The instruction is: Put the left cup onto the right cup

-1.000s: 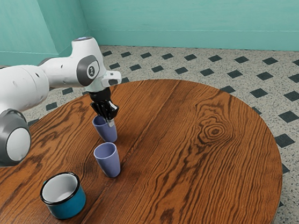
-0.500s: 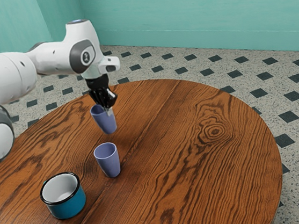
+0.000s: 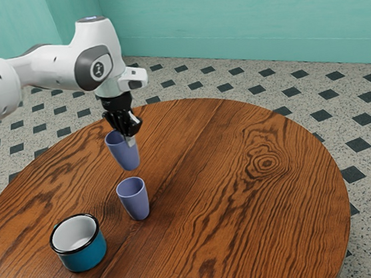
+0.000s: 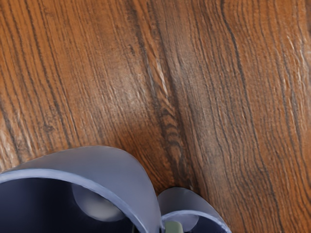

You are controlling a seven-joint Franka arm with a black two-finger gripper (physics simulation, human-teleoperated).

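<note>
Wooden round tabletop [image 3: 256,171], strong grain. Nearest the camera in the exterior view, toward its left, stood a blue mug [image 3: 78,242] with a white inside, upright and not part of the task.

Just beyond it stood the target cup [image 3: 133,197], lilac, upright, mouth up, alone on the wood.

Farther back and higher hung the held cup [image 3: 122,150], same colour, clear of the tabletop and tilted, its base leaning toward the target cup. The hand [image 3: 129,137] pinched it at the rim, one finger inside and one outside the wall. The arm came in from the exterior view's left.

Wrist view: the held cup [image 4: 97,174] loomed just under the hand, and the target cup [image 4: 187,204] showed beside it, not beneath it. Judged: carry stage, cups not yet lined up.

Notes for doing this step well:
- Bring the held cup's base over the target's mouth before lowering.
- A rim pinch lets the cup hang crooked, so allow for the tilt or the base may catch the lip and topple the target.
- Descend slowly; release only once the base has seated.

Beyond the tabletop: black-and-white checkered floor [image 3: 342,101], then a teal wall [image 3: 258,10].
</note>
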